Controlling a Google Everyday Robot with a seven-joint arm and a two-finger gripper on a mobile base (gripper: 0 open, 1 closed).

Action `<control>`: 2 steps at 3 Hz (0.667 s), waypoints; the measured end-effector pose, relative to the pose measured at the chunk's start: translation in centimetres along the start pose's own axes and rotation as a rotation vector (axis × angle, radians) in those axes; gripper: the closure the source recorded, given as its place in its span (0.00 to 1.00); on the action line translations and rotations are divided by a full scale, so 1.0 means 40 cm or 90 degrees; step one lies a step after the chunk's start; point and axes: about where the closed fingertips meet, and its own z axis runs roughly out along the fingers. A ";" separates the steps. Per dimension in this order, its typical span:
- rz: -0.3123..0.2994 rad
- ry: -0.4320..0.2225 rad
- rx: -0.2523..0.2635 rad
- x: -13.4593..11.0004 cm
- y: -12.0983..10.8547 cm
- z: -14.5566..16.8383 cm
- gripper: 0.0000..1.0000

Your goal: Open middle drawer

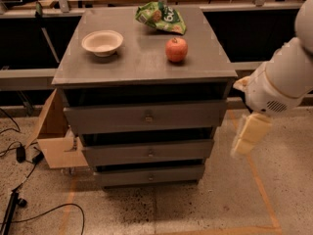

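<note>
Camera view: a grey metal cabinet stands on a speckled floor, its counter carrying a pale bowl, a red apple and a green snack bag. None of these bears on the task. Three drawers are stacked below the counter. The middle drawer sits between the top drawer and the bottom drawer, and its long flat front runs side to side across the picture. Its small knob is at the centre of that front. The drawer appears fully shut, with only a dark gap above its front. The robot's single arm enters from the picture's right edge. Its cream-coloured end effector hangs downward beside the cabinet's right-hand side, clear of all three drawers and touching nothing. Whether the end effector is open or closed cannot be told from this view. It holds nothing that can be seen. The governing relation is that the knob lies toward the picture's left of the end effector, at roughly the same height in the picture, with half the drawer front between them. In the inspector's judgement the opening has not begun, and the approach must bring the end effector across to the front face, onto the centre knob. A cardboard box stands at the cabinet's far side, away from that path.
</note>
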 end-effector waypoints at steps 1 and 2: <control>-0.044 -0.059 -0.041 -0.018 0.012 0.237 0.00; -0.044 -0.058 -0.041 -0.018 0.013 0.236 0.00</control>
